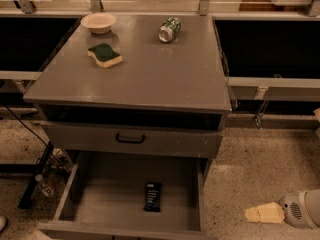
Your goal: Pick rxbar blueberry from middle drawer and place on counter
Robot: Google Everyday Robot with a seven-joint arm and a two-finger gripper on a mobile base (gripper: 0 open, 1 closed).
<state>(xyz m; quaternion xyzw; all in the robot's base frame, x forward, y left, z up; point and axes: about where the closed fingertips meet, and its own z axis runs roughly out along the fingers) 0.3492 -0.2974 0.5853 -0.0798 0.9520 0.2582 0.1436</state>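
Cable (22, 126), black and single, trails over the speckled floor (260, 169) at the far left, beside a dark stand leg.

Next comes the grey cabinet, whose worktop (150, 79) carries three things. One pale bowl (98, 22) stands upright near the back left corner. One green-topped yellow sponge (105, 55) lies just in front of it, apart from it. One can (169, 29), green and white, lies on its side near the back edge, right of centre and well apart from the other two. The front half of the worktop bears nothing.

Below the worktop runs a dark open slot. Under it is one closed drawer front (90, 136) with one black handle (130, 139) at its middle. Beneath that, the middle drawer (110, 199) is pulled out towards the camera, its low side walls and flat grey floor in plain sight.

One rxbar blueberry (153, 196) lies flat on the drawer floor, a little right of centre and towards the front, long side running front to back, touching neither wall. Nothing else shares the drawer, and nothing covers the bar from above; the closed drawer front overhangs only the rear of the drawer.

At the lower right, the end effector (252, 214) hangs low over the floor, pale yellow tips pointing left at the drawer's right wall, outside the drawer and well apart from the bar. Whether it is apart or together cannot be told. Its grey-white wrist runs off the right edge.
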